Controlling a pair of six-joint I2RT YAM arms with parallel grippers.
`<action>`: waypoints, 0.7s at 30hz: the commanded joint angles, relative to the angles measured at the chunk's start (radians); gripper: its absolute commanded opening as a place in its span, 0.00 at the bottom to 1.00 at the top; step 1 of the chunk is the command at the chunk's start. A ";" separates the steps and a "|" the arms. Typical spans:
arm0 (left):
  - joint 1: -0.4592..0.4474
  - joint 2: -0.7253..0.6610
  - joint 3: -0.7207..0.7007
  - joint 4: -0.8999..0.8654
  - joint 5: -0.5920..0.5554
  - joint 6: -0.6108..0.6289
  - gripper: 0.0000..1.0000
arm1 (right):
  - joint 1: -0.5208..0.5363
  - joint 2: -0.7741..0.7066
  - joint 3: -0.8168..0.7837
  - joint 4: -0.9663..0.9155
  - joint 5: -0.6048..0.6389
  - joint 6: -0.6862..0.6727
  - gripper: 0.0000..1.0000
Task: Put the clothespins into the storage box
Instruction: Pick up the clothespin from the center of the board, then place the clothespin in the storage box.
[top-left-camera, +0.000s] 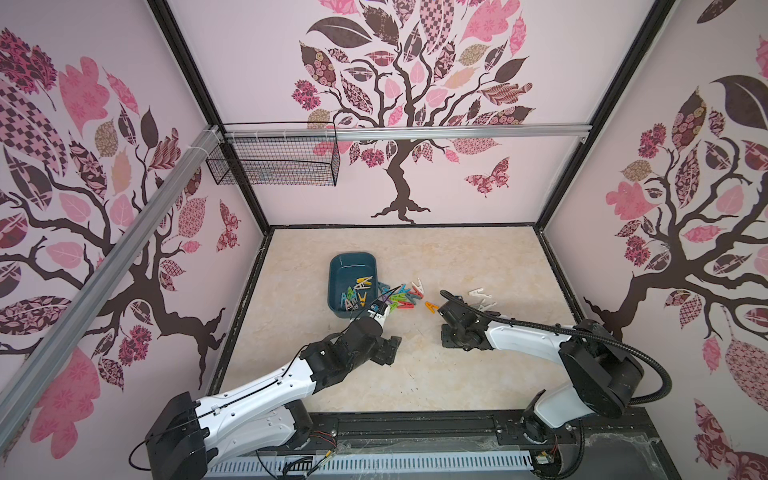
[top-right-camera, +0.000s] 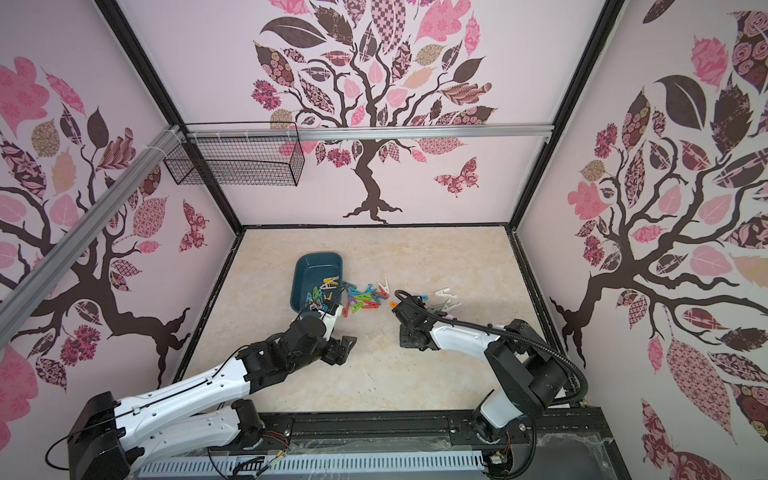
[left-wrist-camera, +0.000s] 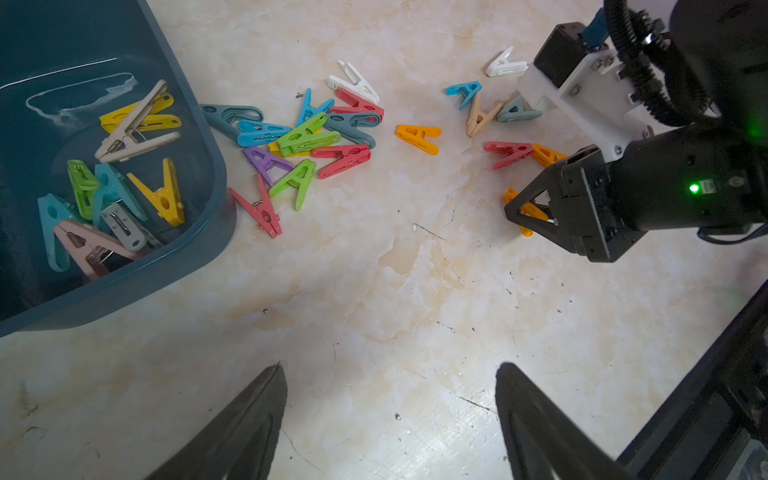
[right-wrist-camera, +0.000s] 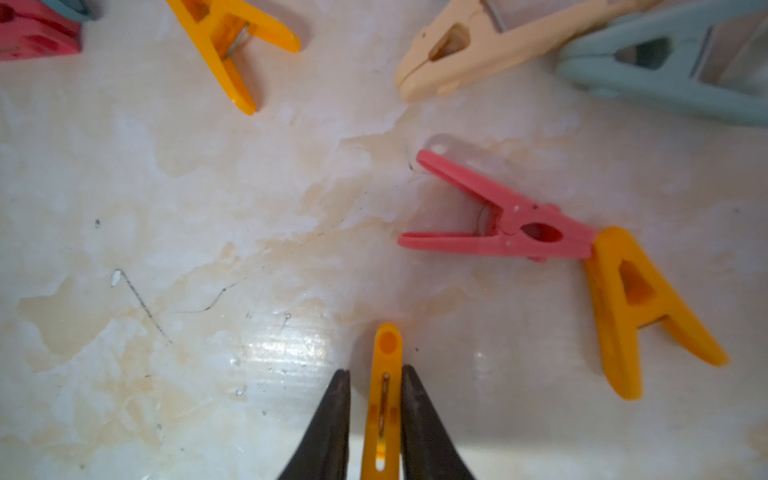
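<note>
1. Clothespins (left-wrist-camera: 307, 141): small A-shaped plastic pegs in mixed colours, heaped loosely on the marbled tabletop (left-wrist-camera: 374, 291) ahead of the left gripper (left-wrist-camera: 390, 372).
2. Storage box (left-wrist-camera: 205, 141): dark teal plastic tub with low walls and rounded corners, beyond the left gripper and to its left, just beside the heap. Several pegs lie inside.
3. Left gripper: fingers spread wide, nothing between them.
4. Right gripper (right-wrist-camera: 375, 376): pinching one orange plastic peg (right-wrist-camera: 388, 345) edge-on. A red peg (right-wrist-camera: 498, 232) lies just beyond its tips.
</note>
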 joint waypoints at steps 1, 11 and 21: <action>-0.002 -0.016 -0.036 0.009 -0.022 -0.010 0.83 | -0.002 0.014 0.034 -0.019 0.025 -0.013 0.19; 0.154 -0.105 -0.032 -0.106 -0.062 -0.168 0.82 | 0.032 -0.011 0.151 -0.054 -0.052 -0.029 0.10; 0.559 -0.216 -0.040 -0.335 0.064 -0.305 0.79 | 0.139 0.243 0.571 0.018 -0.144 -0.033 0.09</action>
